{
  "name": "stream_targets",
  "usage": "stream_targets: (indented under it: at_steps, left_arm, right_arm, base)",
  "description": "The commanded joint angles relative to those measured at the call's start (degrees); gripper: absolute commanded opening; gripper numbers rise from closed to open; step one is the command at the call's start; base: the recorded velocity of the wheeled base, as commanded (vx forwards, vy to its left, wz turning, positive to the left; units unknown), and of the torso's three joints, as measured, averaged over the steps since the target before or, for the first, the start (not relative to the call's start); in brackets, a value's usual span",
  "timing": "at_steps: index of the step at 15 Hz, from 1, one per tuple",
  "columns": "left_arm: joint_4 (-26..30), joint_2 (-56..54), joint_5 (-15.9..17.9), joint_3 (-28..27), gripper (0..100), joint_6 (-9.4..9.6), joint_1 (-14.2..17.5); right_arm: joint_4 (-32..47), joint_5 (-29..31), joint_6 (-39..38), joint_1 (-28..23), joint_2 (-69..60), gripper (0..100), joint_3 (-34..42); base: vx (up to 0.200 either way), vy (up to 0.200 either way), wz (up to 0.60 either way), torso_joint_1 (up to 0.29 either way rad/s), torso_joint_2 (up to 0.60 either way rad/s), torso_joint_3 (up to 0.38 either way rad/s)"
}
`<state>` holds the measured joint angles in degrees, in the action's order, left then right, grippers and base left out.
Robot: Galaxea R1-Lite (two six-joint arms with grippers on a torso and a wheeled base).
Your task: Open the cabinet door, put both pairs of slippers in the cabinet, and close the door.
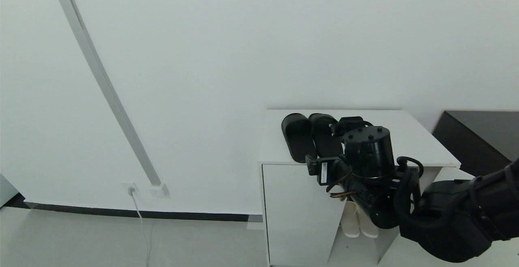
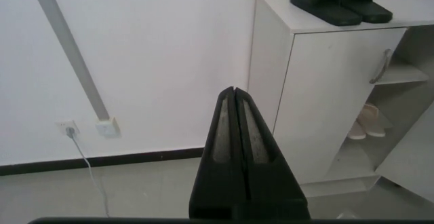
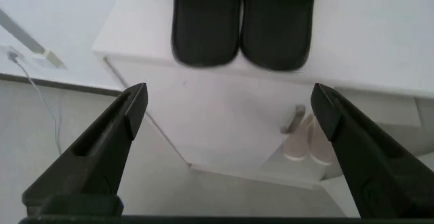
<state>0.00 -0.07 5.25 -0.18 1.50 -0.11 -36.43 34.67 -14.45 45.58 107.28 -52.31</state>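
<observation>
The pair of black rubber slide slippers (image 1: pixel 312 137) sits side by side on top of the white two-door cabinet (image 1: pixel 300 210), near its front edge. A pale cream pair of slippers (image 1: pixel 359 220) stands inside on a low shelf, and that side is open. The right arm's stretched out in front of the cabinet top, with the right gripper (image 3: pixel 229 94) spread wide facing the black pair, not touching. The left gripper (image 2: pixel 234 91) is pinched closed on nothing, well off to the cabinet's left.

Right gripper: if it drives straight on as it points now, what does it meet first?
Likely the top front edge of the cabinet, just short of the black slippers. The open right gripper frames both. Depth is unclear, so the slippers could come first.
</observation>
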Motion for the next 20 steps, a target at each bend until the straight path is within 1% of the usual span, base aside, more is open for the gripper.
stream_targets:
  at_steps: [1, 5, 8, 9, 14, 15, 17, 20]
  left_arm:
    - [0.0, 0.1, 0.0, 0.0, 0, -0.01, 0.0]
    - [0.0, 0.1, 0.0, 0.0, 0, -0.01, 0.0]
    - [0.0, 0.1, 0.0, 0.0, 0, -0.01, 0.0]
    - [0.0, 0.1, 0.0, 0.0, 0, -0.01, 0.0]
    - [0.0, 0.1, 0.0, 0.0, 0, -0.01, 0.0]
    - [0.0, 0.1, 0.0, 0.0, 0, -0.01, 0.0]
    - [0.0, 0.1, 0.0, 0.0, 0, -0.01, 0.0]
    - [0.0, 0.1, 0.0, 0.0, 0, 0.08, 0.0]
  right_arm:
    - [-0.4, 0.0, -0.1, -0.1, 1.6, 100, 0.3]
    - [-4.3, 0.0, 0.1, -0.7, 5.0, 100, 0.4]
    - [-7.4, -0.5, 0.4, -2.7, 7.7, 100, 0.4]
    - [-7.8, -0.5, 0.5, -3.0, 8.1, 100, 0.4]
    - [-15.8, -3.5, 4.4, -7.3, 15.1, 100, -0.6]
    - [-16.7, -3.6, 4.7, -7.8, 16.3, 100, -1.6]
    - [-16.9, -3.6, 4.8, -8.8, 19.6, 100, -5.9]
    - [-16.7, -3.5, 6.1, -8.8, 22.3, 100, -9.8]
  base:
    - [0.200, 0.000, 0.00, 0.012, 0.00, 0.002]
    - [0.200, 0.000, 0.00, -0.001, 0.00, 0.001]
    - [0.200, 0.000, 0.00, -0.001, 0.01, 0.002]
    - [0.000, 0.000, 0.00, 0.000, 0.00, 0.000]
    - [0.000, 0.000, 0.00, 0.000, 0.00, 0.000]
    - [0.000, 0.000, 0.00, 0.000, 0.00, 0.000]
    - [0.000, 0.000, 0.00, 0.000, 0.00, 0.000]
    - [0.000, 0.000, 0.00, 0.000, 0.00, 0.000]
